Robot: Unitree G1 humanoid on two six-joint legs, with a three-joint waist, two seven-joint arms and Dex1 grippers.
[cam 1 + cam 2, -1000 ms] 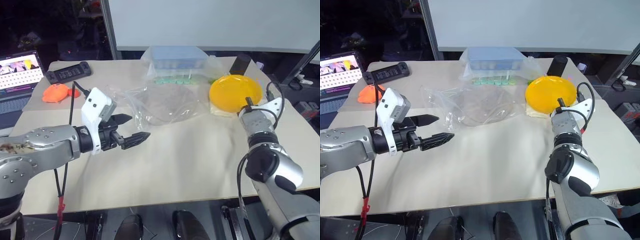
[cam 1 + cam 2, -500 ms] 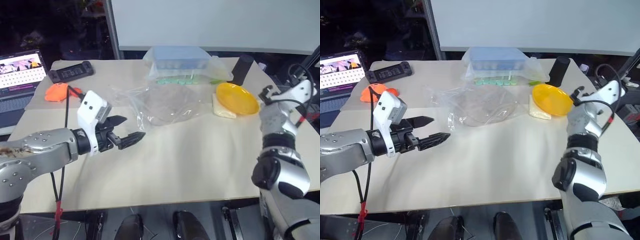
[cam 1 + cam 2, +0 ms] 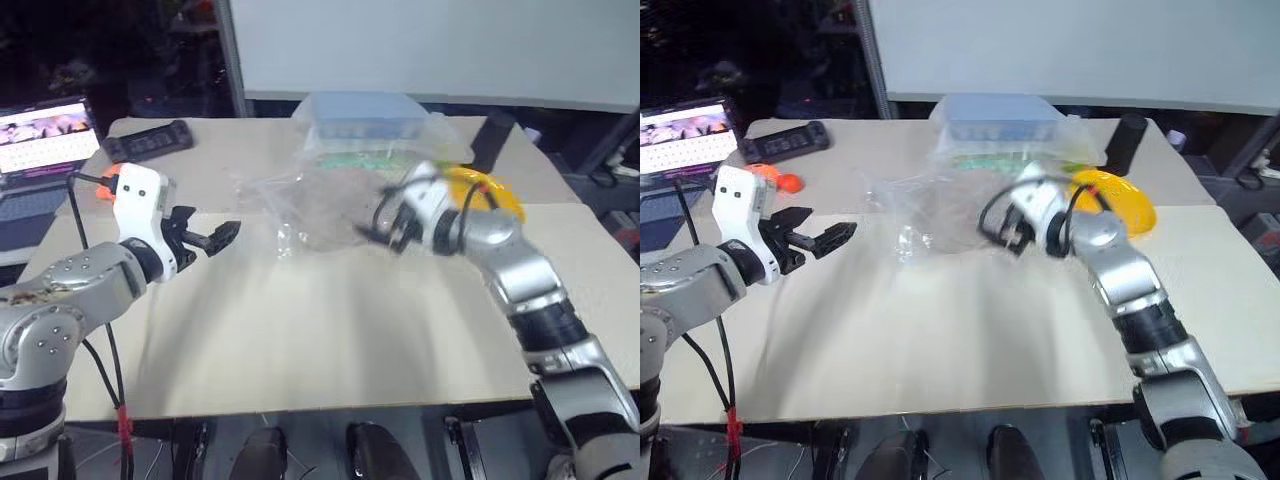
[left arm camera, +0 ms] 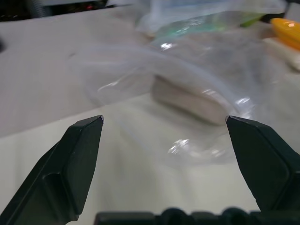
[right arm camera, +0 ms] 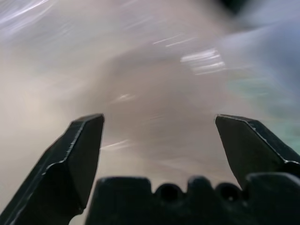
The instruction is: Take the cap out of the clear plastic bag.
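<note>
The clear plastic bag lies crumpled in the middle of the table. Inside it sits the beige cap, seen through the plastic. My left gripper hovers open to the left of the bag, pointing at it across a gap of bare table. In the left wrist view its fingers stand wide apart with nothing between them. My right gripper is at the bag's right edge, open, with blurred plastic ahead of its fingers. Whether it touches the bag I cannot tell.
A blue-lidded box in its own clear bag stands behind the bag. A yellow disc lies at the right, with a black cylinder behind it. A black controller, an orange object and a laptop are at the left.
My right arm swung from beside the yellow disc over to the bag's right edge, and its gripper opened. The left gripper drew back to the left, away from the bag.
</note>
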